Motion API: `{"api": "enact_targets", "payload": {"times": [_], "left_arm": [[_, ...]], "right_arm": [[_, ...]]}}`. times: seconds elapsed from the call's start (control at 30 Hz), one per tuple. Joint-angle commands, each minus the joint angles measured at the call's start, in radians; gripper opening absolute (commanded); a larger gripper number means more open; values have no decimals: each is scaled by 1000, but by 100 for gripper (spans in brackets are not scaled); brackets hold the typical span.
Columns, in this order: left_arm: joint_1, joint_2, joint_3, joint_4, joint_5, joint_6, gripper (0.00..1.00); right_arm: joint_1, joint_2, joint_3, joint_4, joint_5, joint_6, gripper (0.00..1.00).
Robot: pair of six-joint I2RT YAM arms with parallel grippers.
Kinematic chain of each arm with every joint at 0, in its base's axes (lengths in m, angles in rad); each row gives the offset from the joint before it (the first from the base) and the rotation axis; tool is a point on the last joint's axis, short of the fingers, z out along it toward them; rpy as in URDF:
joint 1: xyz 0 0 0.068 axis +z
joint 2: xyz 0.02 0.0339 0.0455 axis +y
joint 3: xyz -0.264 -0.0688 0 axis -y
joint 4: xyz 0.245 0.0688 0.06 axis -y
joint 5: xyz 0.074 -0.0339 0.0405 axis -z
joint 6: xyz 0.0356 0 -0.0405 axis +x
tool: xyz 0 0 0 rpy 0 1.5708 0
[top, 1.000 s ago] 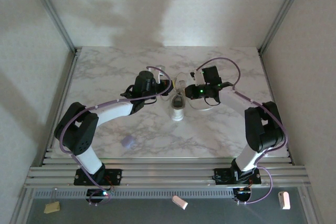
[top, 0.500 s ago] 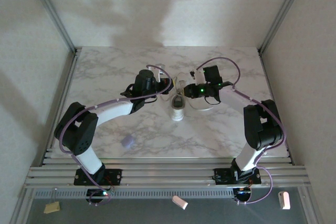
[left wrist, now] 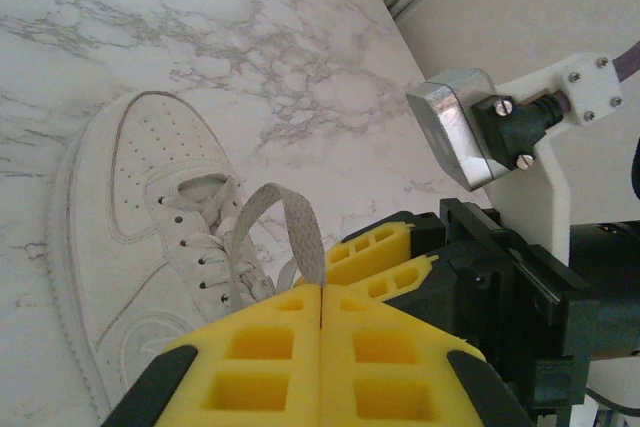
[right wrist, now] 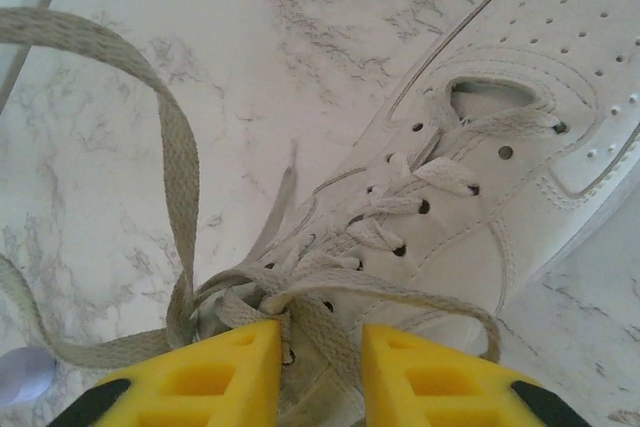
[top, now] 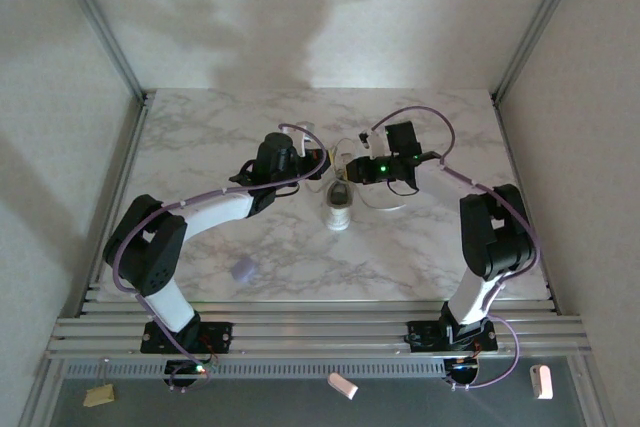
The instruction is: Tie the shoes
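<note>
The work area was a white marble-pattern table (top: pixel 200 147) enclosed by plain pale walls (top: pixel 200 17), with the small white sneaker (top: pixel 340 209) resting on its sole near the middle of the table, between the two arms. Well to the left of the sneaker, towards the arm bases, lay a small lavender blob (top: pixel 241 269), apart from everything else. The left gripper (left wrist: pixel 322 292) stood just left of the sneaker's collar end. Its yellow pads were pressed flat together on a lace loop (left wrist: pixel 285 227) that rose from the eyelets and arched into the seam between them, so the loop was pinched, not merely touched. The laces (right wrist: pixel 180 197) lay drawn out in loose bights on the table beside the sneaker's collar end. The right gripper (right wrist: pixel 320 347) stood just right of that end, above the point where the laces crossed near the top eyelets. Its pads were parted with a clear gap. Lace strands ran across the gap, but neither pad bore on them, and this gripper held nothing. Handling assessment: the sneaker appeared light and would probably slide on the smooth table under any sideways pull, so tension should be balanced from both sides. The laces appeared flat, soft and limp and would not hold a loop unaided. The best hold appeared to be on the flat of a strand, close to the crossing on the sneaker.
</note>
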State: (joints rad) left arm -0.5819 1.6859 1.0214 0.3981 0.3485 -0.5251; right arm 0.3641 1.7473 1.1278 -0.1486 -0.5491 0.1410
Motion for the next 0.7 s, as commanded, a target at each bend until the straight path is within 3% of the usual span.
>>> {"api": "enact_targets", "payload": {"times": [0.0,0.43,0.67], "left_arm": [[-6,20,29,8,18,-6,0],[-6,28,29,18,24,-11,0],[-6,28,31,18,25,-12,0]], "right_arm": [[-5,29,18,-10,-21,-18,29],[-7,52,-4,7,-110,-8,27],[-7,58,-34,36,-118,12,18]]}}
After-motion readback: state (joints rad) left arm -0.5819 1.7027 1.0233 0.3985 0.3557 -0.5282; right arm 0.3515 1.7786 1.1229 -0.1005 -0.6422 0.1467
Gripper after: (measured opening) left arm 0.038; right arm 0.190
